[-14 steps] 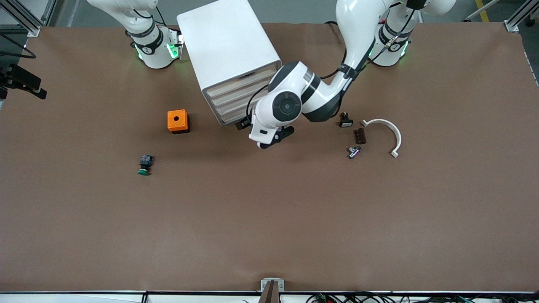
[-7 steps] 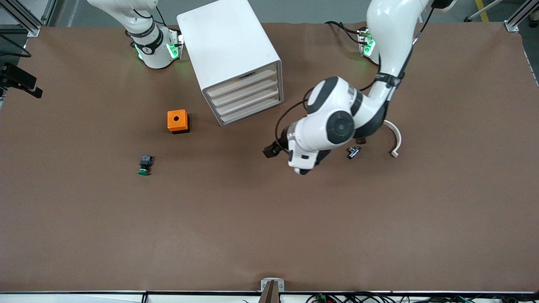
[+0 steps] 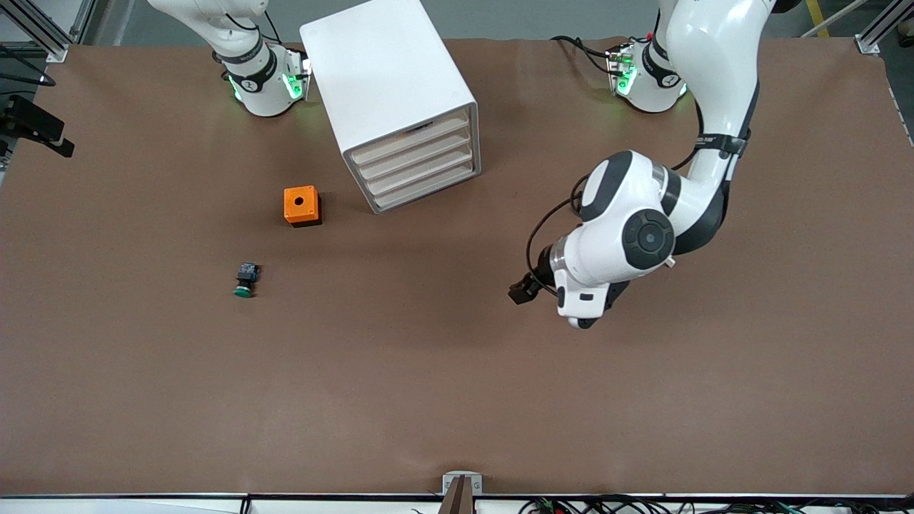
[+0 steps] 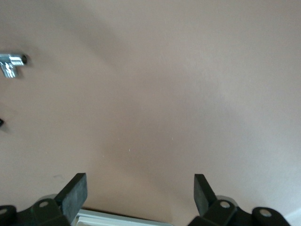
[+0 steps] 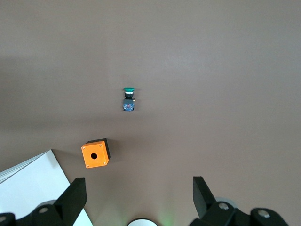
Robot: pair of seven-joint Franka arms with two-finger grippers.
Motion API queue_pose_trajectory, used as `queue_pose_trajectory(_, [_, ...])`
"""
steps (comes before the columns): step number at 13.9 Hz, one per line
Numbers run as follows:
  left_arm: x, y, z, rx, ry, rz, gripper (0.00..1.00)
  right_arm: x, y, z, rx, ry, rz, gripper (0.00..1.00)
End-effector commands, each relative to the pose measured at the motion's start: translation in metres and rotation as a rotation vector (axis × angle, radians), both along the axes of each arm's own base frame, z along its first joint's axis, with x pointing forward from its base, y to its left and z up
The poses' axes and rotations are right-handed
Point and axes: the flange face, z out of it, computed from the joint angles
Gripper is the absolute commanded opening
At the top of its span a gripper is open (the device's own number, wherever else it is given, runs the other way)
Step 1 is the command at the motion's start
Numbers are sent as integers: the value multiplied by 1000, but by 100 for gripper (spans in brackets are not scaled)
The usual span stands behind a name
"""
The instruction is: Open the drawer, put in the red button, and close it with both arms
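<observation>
Over bare surface (image 3: 428, 400) toward the left arm's end from the cabinet (image 3: 389, 100), left hand (image 4: 140, 188) spread, empty; right hand (image 5: 139, 193) likewise, waiting.

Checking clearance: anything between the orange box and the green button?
Nothing. In the front view the stretch of brown table between the orange box and the green button is bare; the right wrist view shows the same gap bare.

Left arm out over the table, right arm waiting

The left gripper (image 4: 140, 188) hangs with fingers spread wide, empty; the right gripper (image 5: 139, 195) is likewise wide and empty.
</observation>
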Motion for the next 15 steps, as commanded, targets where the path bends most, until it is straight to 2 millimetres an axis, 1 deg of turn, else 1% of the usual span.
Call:
queue_pose_trajectory(1, [5, 23, 13, 17, -15, 22, 100, -6, -4, 2, 0, -15, -21, 100])
queue_pose_trajectory(2, [14, 40, 15, 20, -25, 36, 100, -6, -4, 2, 1, -14, -21, 100])
queue_pose_trajectory(3, [20, 52, 15, 22, -38, 21, 100, -6, -4, 2, 1, -15, -21, 100])
queue_pose_trajectory(4, [26, 66, 18, 11, -59, -24, 100, -6, -3, 2, 0, -15, -16, 100])
queue_pose_trajectory(5, [29, 78, 26, -2, -90, -83, 100, -6, -2, 2, 0, -15, -16, 100])
queue_pose_trajectory(6, [31, 89, 27, -5, -90, -131, 100, -6, -2, 3, 0, -16, -15, 100])
queue_pose_trajectory(7, [32, 109, 29, -9, -77, -184, 100, -6, -3, 3, -1, -16, -18, 100])
queue_pose_trajectory(8, [32, 133, 33, -26, -59, -276, 100, -5, -3, 3, -1, -20, -18, 100])
queue_pose_trajectory(9, [29, 152, 37, -42, -44, -357, 100, -5, -3, 4, 0, -24, -16, 100])
queue_pose_trajectory(11, [25, 197, 53, -39, -31, -475, 100, -5, -3, 4, -1, -26, -18, 100])
queue_pose_trajectory(13, [18, 219, 64, 2, -18, -594, 100, -5, -3, 4, 0, -26, -18, 100])
queue_pose_trajectory(14, [18, 234, 68, 10, -17, -618, 100, -5, -3, 4, 0, -26, -18, 100])
queue_pose_trajectory(15, [15, 242, 70, 18, -20, -644, 100, -5, -3, 4, 0, -26, -19, 100])
